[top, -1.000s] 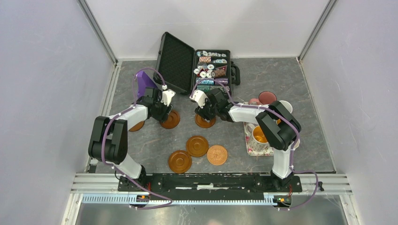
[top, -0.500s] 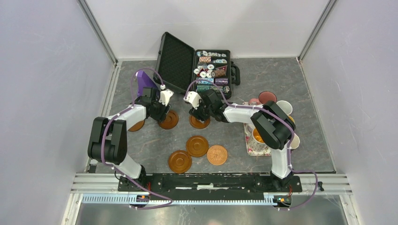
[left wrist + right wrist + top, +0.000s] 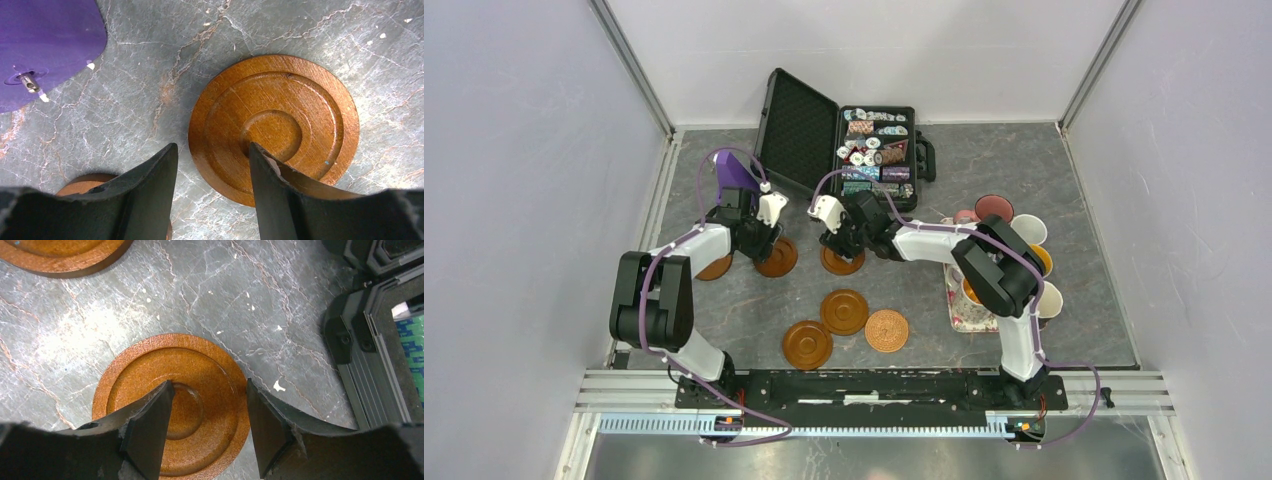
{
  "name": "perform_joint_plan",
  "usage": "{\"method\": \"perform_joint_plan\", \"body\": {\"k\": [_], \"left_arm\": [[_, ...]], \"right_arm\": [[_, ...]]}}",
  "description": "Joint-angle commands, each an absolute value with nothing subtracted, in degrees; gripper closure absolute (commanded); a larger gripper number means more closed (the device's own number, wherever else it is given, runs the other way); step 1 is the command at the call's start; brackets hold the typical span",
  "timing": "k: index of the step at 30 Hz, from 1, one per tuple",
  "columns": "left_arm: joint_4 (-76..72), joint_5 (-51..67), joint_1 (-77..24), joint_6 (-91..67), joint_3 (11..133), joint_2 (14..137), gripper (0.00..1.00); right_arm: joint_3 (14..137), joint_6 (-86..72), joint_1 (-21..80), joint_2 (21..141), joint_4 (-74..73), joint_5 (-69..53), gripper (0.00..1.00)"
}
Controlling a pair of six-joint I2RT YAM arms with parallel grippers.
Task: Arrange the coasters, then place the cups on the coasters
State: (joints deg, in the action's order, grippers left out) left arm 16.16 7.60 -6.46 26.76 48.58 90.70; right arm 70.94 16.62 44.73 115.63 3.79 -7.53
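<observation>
Coasters (image 3: 844, 311) lie mid-surface (image 3: 1024, 170): three grouped in front, the others behind, two of those under the hands. Left hand (image 3: 212, 150) is spread, straddling one coaster's rim without pinching it. Right hand (image 3: 210, 387) is spread over the other's rim. Best to press lightly and slide each flat, keeping them well apart.

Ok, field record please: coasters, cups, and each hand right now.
coasters: six round discs flat on the grey stone table, five brown wooden, one orange patterned disc
left hand: open, straddling the rim of one brown wooden coaster
right hand: open, straddling the rim of another brown wooden coaster
cups: ceramic mugs clustered at the floral tray, none on a coaster
</observation>
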Motion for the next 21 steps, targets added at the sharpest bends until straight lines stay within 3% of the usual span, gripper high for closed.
{"method": "perform_joint_plan", "body": {"k": [1, 9, 17, 21], "left_arm": [[16.6, 7.9, -6.2, 28.9, 48.4, 88.9, 0.38], [19.8, 9.4, -6.0, 29.0, 50.0, 86.8, 0.32], [27.1, 12.3, -6.0, 29.3, 54.8, 80.4, 0.22], [35.6, 19.1, -6.1, 33.7, 57.0, 75.8, 0.17]], "right_arm": [[72.4, 15.8, 46.1, 118.4, 0.6, -8.2, 0.37], [73.4, 16.0, 46.2, 116.3, 0.2, -8.8, 0.36], [77.2, 18.8, 46.2, 109.8, -3.4, -8.9, 0.29], [76.5, 20.9, 46.1, 104.9, -6.3, -10.1, 0.23]]}}
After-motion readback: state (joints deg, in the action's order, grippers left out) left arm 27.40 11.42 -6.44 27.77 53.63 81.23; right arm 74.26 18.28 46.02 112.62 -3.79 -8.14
